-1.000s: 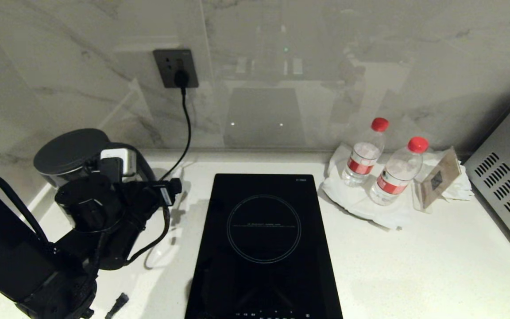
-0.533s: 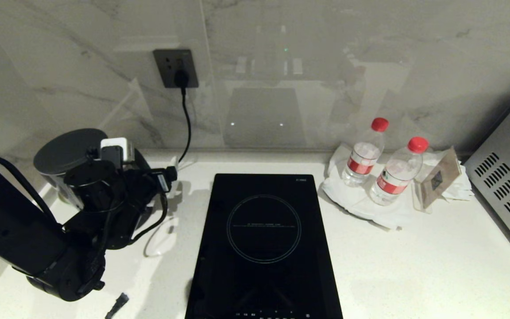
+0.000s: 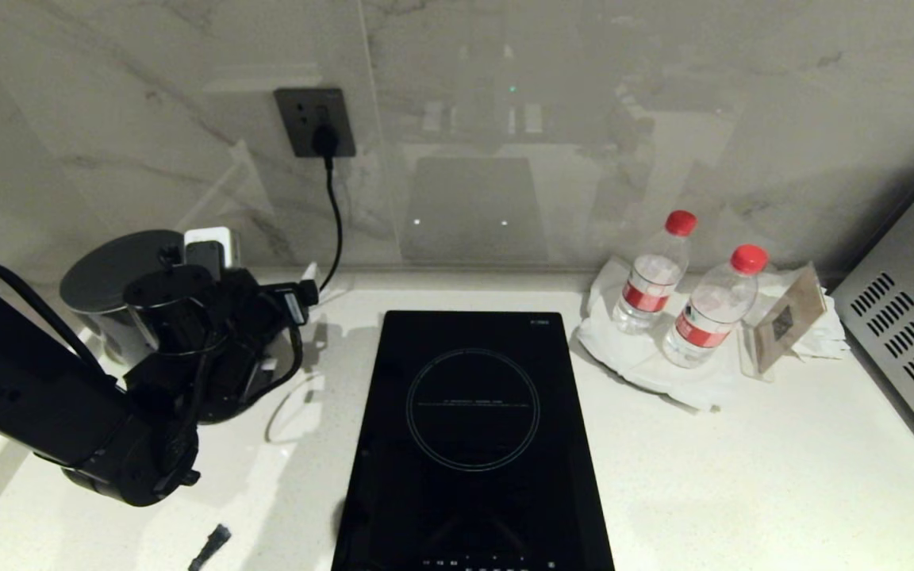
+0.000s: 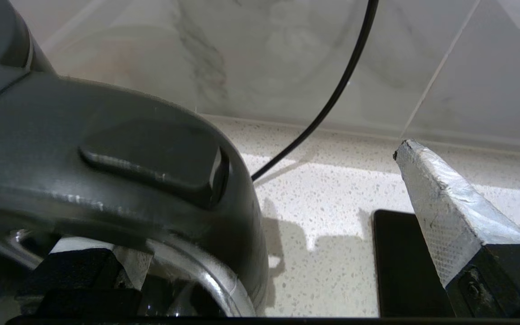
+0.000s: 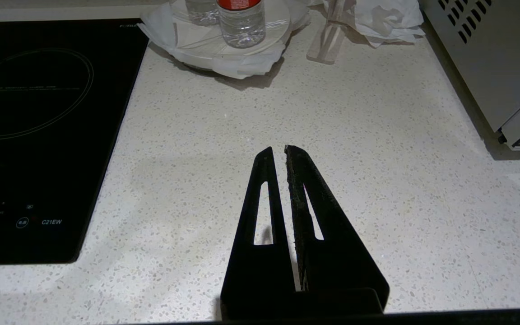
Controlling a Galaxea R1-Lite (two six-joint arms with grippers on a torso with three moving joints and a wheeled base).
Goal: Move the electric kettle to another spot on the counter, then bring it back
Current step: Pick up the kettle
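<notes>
Standing at the tabletop's [image 3: 743,476] back left corner, kettle [image 3: 112,277] upright against the wall, handle toward the hob [image 3: 473,444]. Left gripper [image 3: 219,262] close at that handle, fingers [image 4: 445,212] spread wide, one on either side of the loop, nothing clamped. Right gripper [image 5: 279,151] low over the bare tabletop near the front right edge, fingers almost together, empty. Two bottles [image 3: 651,277] at the back right.
</notes>
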